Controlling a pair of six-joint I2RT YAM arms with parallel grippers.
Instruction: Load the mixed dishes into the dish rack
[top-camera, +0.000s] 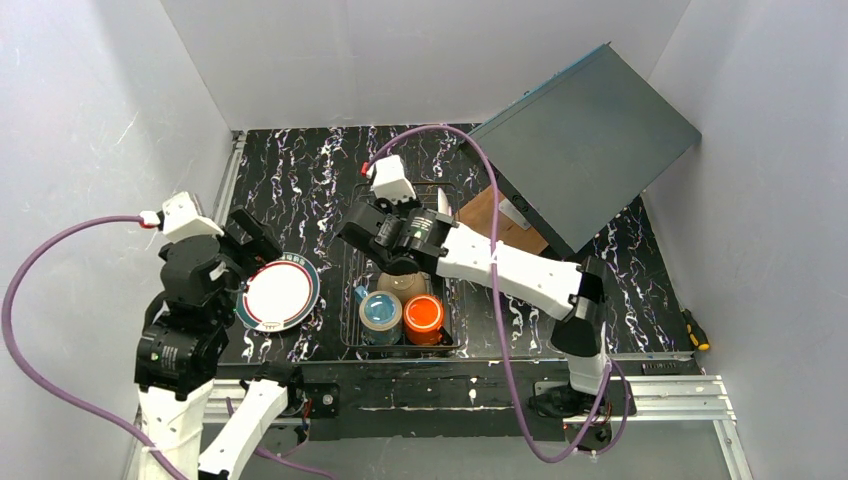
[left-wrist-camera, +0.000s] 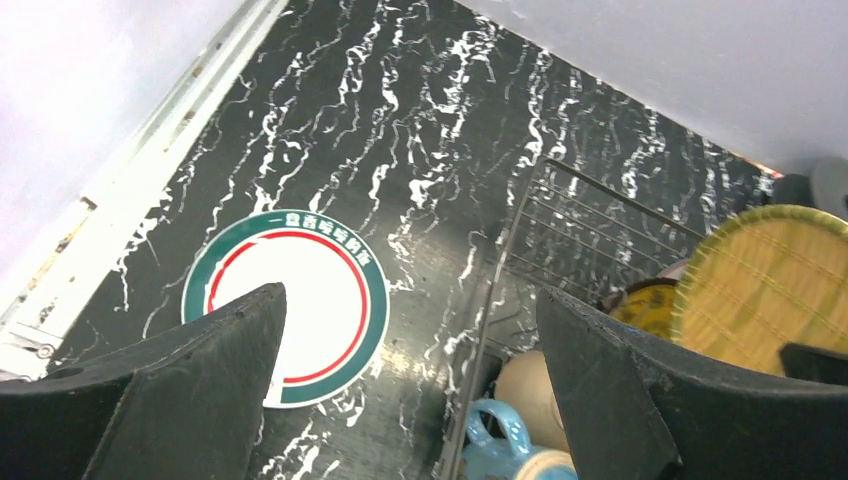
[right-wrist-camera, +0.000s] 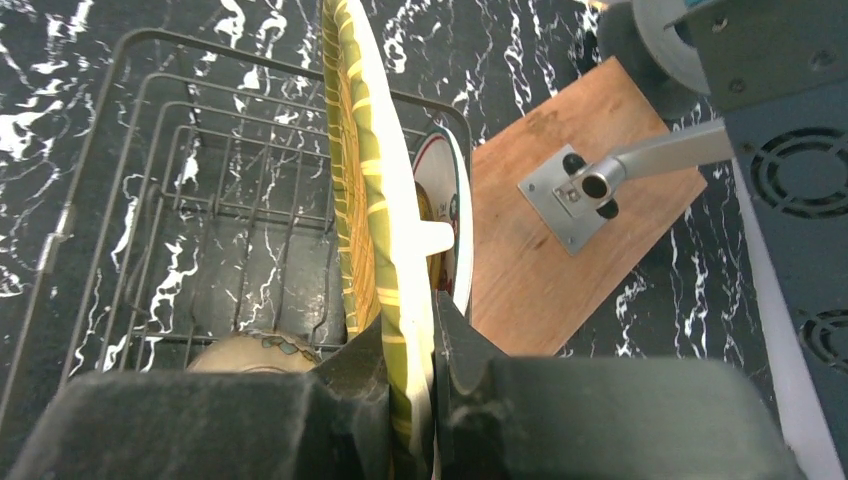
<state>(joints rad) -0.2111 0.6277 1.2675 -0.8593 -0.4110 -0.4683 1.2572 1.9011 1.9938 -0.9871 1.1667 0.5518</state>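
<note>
The dish rack (top-camera: 352, 300) stands mid-table. In its near end are the orange mug (top-camera: 424, 316), the blue mug (top-camera: 381, 312) and the white-and-tan bowl (top-camera: 404, 285). My right gripper (right-wrist-camera: 410, 340) is shut on the rim of the yellow ornate plate (right-wrist-camera: 360, 150), held on edge over the rack (right-wrist-camera: 150, 150). A white plate (right-wrist-camera: 458, 200) with coloured marks stands on edge just behind it. A white plate with a green and red rim (top-camera: 278, 295) lies flat on the table left of the rack. My left gripper (left-wrist-camera: 410, 300) is open and empty above the table, left of the rack (left-wrist-camera: 520, 240).
A brown wooden board (top-camera: 490, 215) lies right of the rack, under a large grey slanted panel (top-camera: 585, 140) on a metal stand (right-wrist-camera: 575, 190). A small tool (top-camera: 697, 330) lies at the table's right edge. White walls enclose the table.
</note>
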